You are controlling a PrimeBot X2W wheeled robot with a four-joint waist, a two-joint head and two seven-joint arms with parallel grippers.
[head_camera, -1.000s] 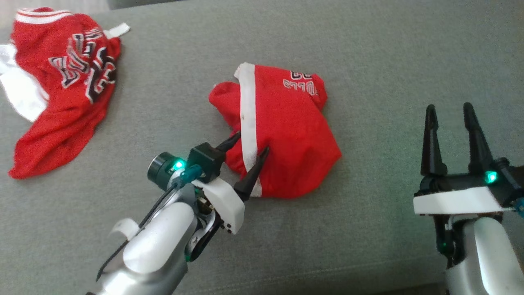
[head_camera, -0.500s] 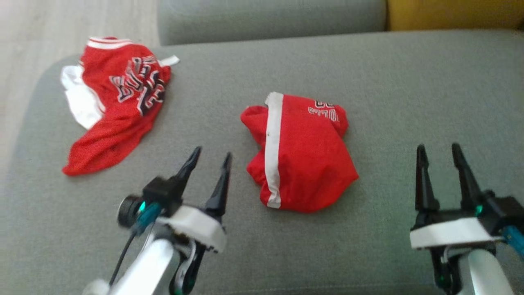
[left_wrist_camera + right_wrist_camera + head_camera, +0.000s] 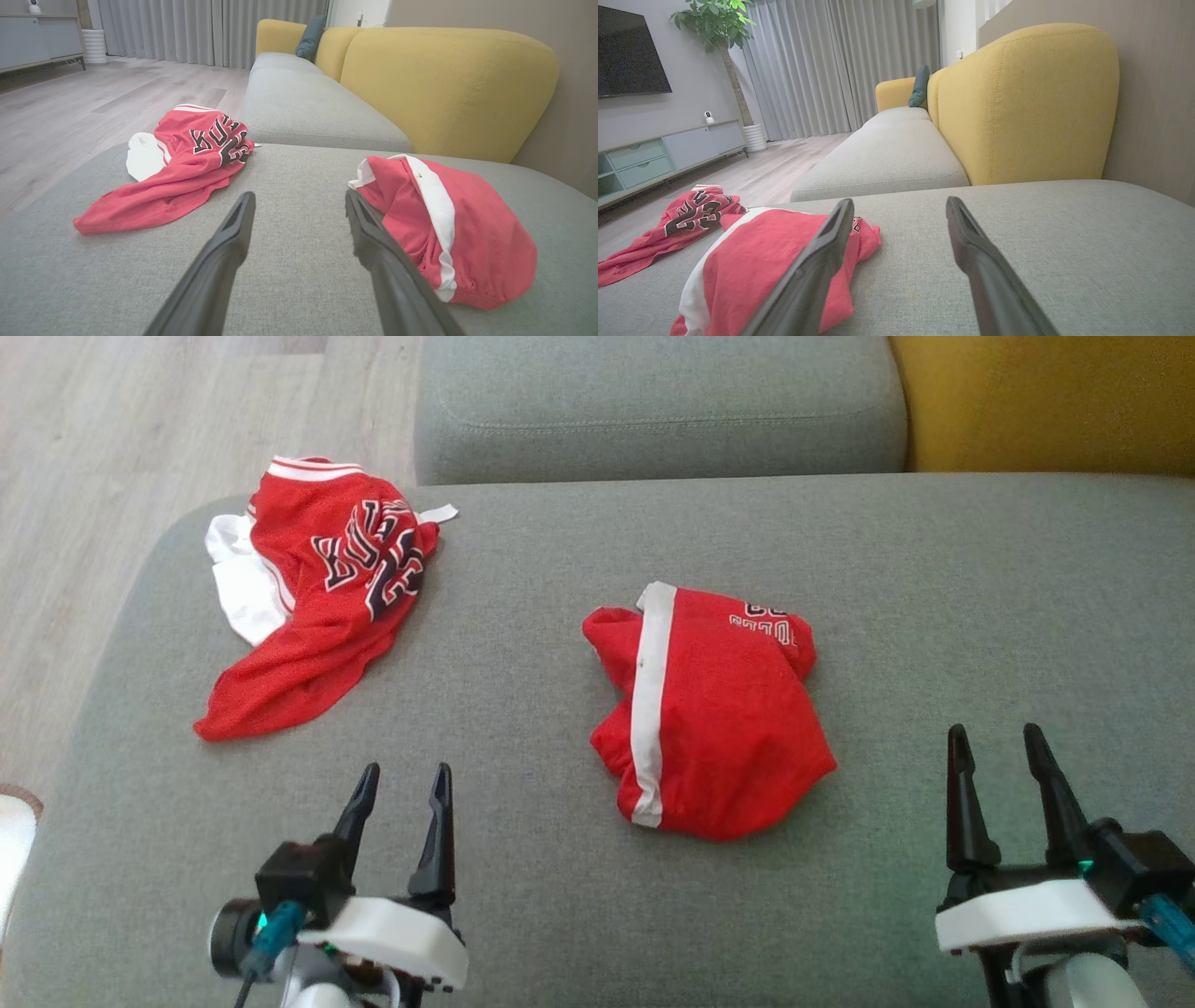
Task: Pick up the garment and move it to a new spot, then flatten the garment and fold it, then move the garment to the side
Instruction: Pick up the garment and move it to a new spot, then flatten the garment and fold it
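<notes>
Left pincer [image 3: 406, 773] and right pincer [image 3: 992, 735] both stand with fingers apart and empty over the grey sofa seat [image 3: 560, 896]. Ahead and left of my left pincer lies the garment [image 3: 317, 607], crumpled, lettering up. A smaller red bundle [image 3: 719, 728] lies ahead, between my pincers. My left wrist view gives the garment's white sleeve [image 3: 145, 161] clearly; my right wrist view adds a television [image 3: 626, 51] and a potted plant [image 3: 714, 28].

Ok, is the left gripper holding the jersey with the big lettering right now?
No, the left gripper is open and empty over the grey cushion, apart from the jersey lying crumpled near the cushion's far left corner.
</notes>
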